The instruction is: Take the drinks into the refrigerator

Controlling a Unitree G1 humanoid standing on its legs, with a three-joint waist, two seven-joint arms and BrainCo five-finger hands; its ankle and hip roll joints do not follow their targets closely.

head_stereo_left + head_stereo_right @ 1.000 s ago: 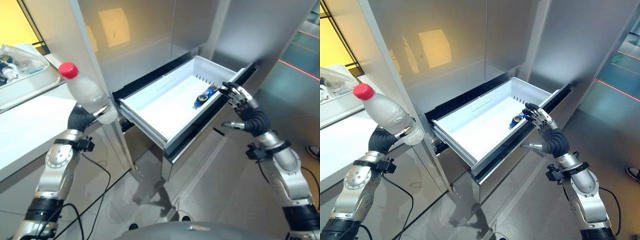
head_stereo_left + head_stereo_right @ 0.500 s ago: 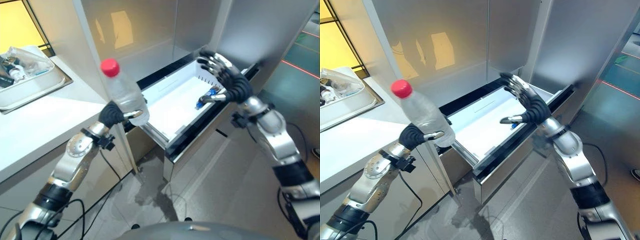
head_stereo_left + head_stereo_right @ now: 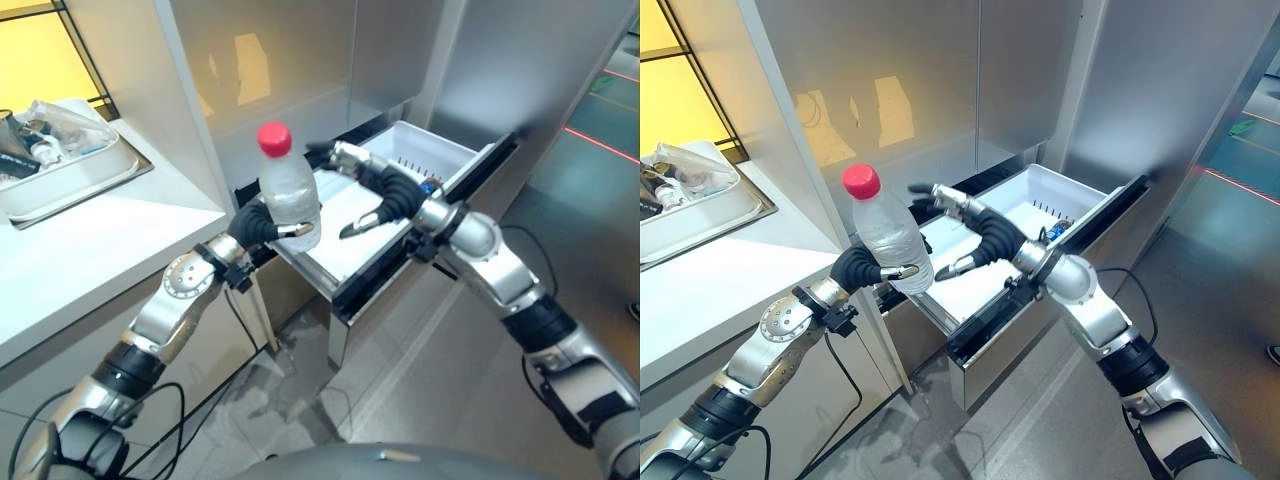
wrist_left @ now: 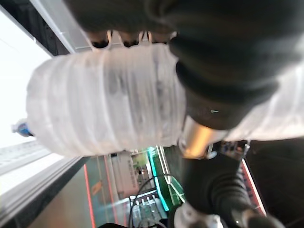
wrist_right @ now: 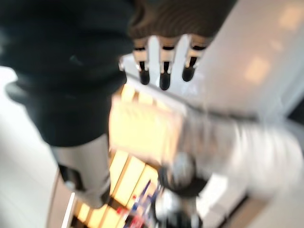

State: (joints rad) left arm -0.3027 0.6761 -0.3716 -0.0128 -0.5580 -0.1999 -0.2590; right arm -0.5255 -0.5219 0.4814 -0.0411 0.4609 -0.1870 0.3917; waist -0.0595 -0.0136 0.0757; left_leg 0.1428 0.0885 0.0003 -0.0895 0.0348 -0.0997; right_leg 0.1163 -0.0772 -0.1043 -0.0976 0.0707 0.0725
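Bottle: clear ribbed plastic, red cap, upright in the left hand, fingers wrapped round its lower body, at the near corner of the open white drawer. Likely light, walls soft and slick; grip the ribs mid-body, not the cap. Right eye view: right hand spread and empty over the drawer, beside the bottle; small blue bottle lies inside. Left wrist view: ribbed body clamped across the palm. Right wrist view: fingers straight, nothing held.
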